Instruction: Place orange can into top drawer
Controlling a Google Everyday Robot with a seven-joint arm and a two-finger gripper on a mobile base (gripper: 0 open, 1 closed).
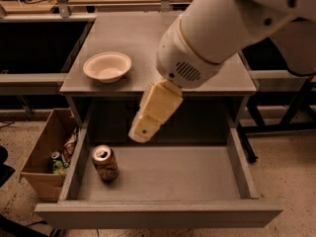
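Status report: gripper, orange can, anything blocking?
Gripper above open top drawer, apart from orange can. Can upright inside drawer, left front. Nothing blocking; bowl sits on cabinet top.

We see a grey cabinet top point(148, 38) carrying one cream bowl point(107, 66) near its left edge; the gripper point(142, 131) hangs just off its near edge.
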